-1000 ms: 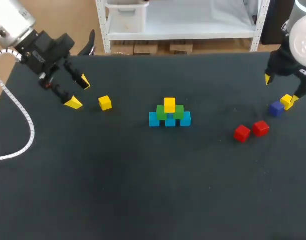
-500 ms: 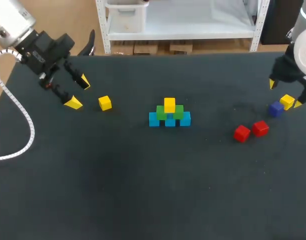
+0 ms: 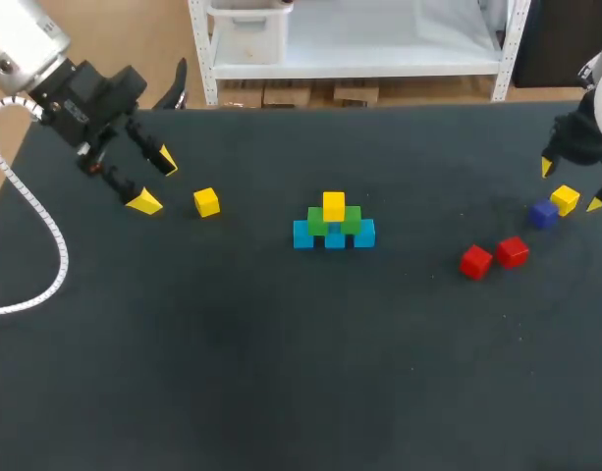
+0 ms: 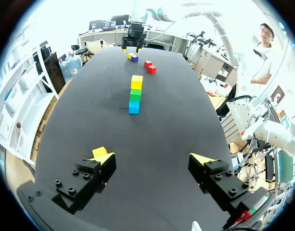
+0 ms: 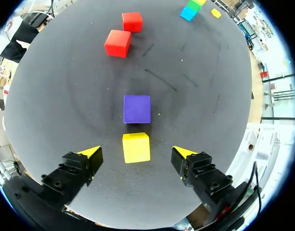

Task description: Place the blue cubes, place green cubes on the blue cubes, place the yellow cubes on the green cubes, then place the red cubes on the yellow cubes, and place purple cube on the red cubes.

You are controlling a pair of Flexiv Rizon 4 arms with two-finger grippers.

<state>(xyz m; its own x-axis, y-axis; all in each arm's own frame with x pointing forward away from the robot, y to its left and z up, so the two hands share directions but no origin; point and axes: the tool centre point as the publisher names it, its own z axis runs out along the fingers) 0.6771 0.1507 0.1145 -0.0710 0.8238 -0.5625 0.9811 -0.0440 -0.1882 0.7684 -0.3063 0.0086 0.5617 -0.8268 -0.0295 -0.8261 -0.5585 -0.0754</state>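
Hovering my right fingers spread, yellow cube between them, purple cube just ahead. I'd drop straight, pinch squarely, not nudging purple. Left fingers spread too.

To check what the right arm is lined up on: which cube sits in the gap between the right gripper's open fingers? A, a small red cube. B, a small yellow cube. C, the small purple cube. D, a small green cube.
B: the right wrist view shows a small yellow cube in the gap between the open fingers of the right gripper, touching neither, with the small purple cube just ahead of it.
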